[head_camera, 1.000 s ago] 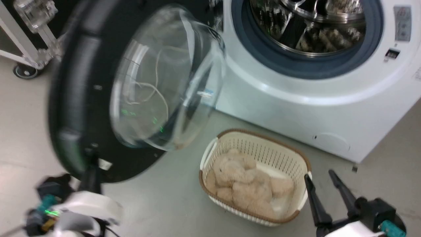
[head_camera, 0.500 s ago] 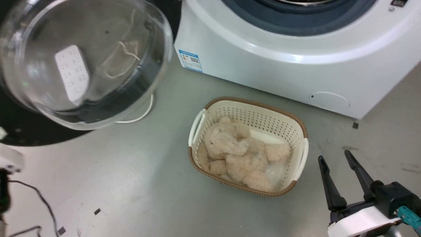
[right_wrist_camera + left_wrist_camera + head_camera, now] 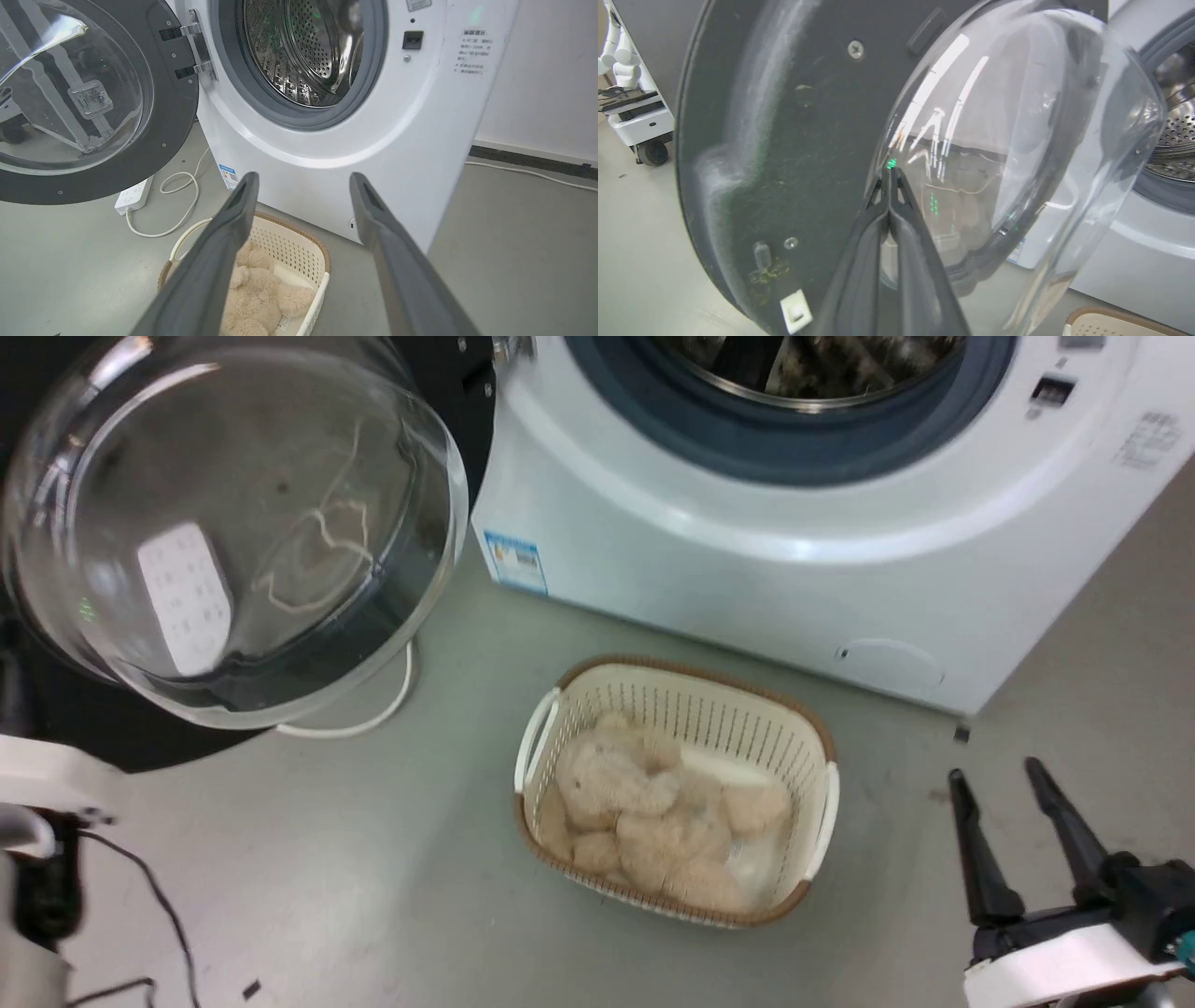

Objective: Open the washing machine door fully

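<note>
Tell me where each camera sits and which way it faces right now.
Head view: on the head, looking down at the floor, the basket and the front of the washing machine; the right gripper shows lower right, open.
Left wrist view: on the left wrist, close to the inner face of the washing machine door; the left gripper shows, shut.
Right wrist view: on the right wrist, facing the drum between its open fingers.
Shared: all three show the washing machine door.
</note>
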